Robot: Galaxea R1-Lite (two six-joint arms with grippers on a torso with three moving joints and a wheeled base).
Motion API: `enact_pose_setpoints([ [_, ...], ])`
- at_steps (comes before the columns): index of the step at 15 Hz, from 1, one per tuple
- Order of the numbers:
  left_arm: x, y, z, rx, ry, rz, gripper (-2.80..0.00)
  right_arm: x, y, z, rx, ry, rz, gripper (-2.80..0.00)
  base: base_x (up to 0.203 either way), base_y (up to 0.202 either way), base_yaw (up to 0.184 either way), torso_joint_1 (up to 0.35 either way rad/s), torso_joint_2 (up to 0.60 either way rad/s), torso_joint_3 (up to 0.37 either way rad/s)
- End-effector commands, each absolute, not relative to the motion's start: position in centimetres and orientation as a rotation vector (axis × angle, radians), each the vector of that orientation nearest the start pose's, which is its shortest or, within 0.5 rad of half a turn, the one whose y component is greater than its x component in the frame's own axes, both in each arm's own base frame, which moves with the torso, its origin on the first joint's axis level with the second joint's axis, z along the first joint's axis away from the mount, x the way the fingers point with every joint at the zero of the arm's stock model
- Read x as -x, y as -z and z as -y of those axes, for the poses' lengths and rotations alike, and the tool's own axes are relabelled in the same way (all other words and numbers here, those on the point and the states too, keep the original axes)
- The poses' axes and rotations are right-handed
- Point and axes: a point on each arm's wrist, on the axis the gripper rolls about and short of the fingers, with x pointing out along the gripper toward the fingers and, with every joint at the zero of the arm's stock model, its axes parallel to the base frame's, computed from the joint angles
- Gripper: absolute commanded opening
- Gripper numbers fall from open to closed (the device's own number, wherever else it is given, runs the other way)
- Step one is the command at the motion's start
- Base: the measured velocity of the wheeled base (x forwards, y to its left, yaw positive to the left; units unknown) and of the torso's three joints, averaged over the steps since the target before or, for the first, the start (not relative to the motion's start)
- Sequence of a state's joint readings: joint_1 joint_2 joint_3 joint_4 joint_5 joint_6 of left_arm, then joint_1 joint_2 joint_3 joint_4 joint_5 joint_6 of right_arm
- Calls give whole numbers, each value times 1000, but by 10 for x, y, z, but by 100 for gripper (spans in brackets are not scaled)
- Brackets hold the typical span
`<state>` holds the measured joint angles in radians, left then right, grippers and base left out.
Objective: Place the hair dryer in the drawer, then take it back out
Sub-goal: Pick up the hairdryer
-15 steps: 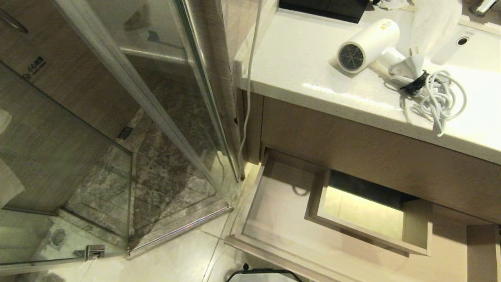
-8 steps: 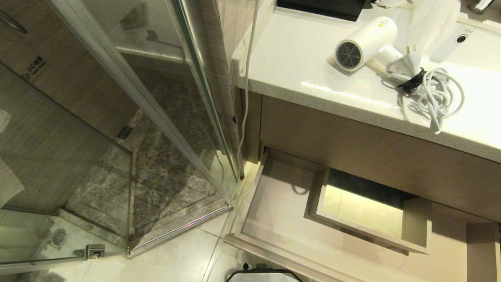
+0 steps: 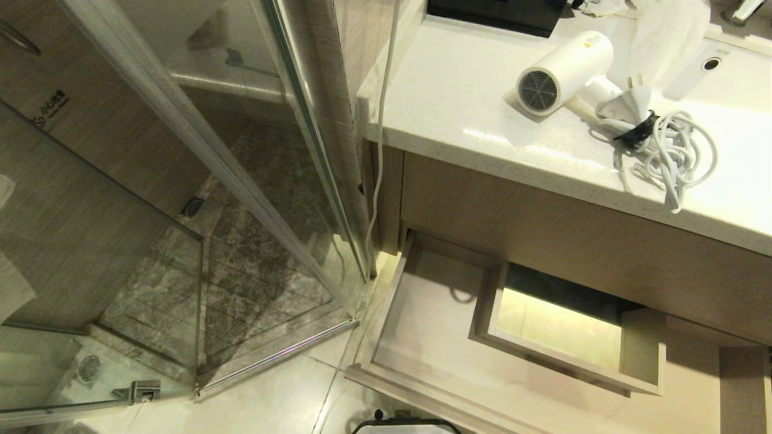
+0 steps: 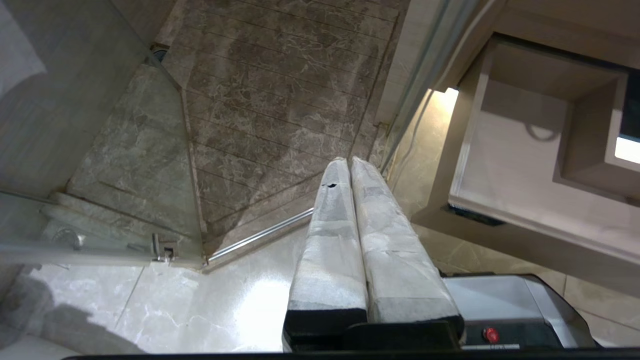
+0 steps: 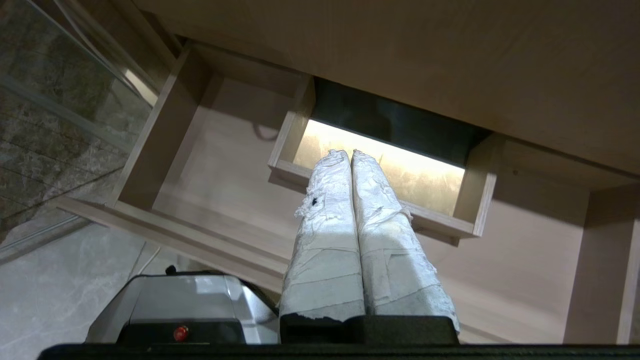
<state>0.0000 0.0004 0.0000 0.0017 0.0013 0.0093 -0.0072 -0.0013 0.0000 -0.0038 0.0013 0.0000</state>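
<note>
— Starting on the left: the left gripper [image 4: 351, 161], fingers pressed together and holding nothing, hangs over the floor [image 4: 210, 300], with the shower glass [image 3: 90, 253] off to its left.

— And the drawer [image 3: 422, 337]?

— Pulled open, just right of that gripper. The right gripper [image 5: 351, 153], also closed and empty, hangs above the drawer's boxed cut-out [image 5: 385, 170].

— The dryer [image 3: 564, 72]?

— Up on the counter [image 3: 458, 114], well above both grippers, its cord [image 3: 669, 154] coiled beside it to the right.
</note>
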Motion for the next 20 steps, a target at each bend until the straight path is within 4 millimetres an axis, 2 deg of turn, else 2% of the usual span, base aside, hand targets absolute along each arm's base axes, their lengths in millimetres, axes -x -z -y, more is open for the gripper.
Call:
enact_pose_setpoints([
  [1, 23, -75, 0, -9, -2, -2, -280, 23, -76, 0, 0, 6, 5, -280, 0, 0, 0, 232, 2, 217],
  [12, 23, -75, 0, -9, -2, -2, -280, 23, -76, 0, 2, 6, 5, -280, 0, 0, 0, 307, -74, 229],
  [18, 23, -75, 0, -9, -2, -2, -280, 23, -76, 0, -6, 10, 5, -280, 0, 0, 0, 338, -183, 158],
  [20, 23, -75, 0, -9, -2, -2, -280, 23, -76, 0, -4, 8, 5, -280, 0, 0, 0, 132, -72, 52],
])
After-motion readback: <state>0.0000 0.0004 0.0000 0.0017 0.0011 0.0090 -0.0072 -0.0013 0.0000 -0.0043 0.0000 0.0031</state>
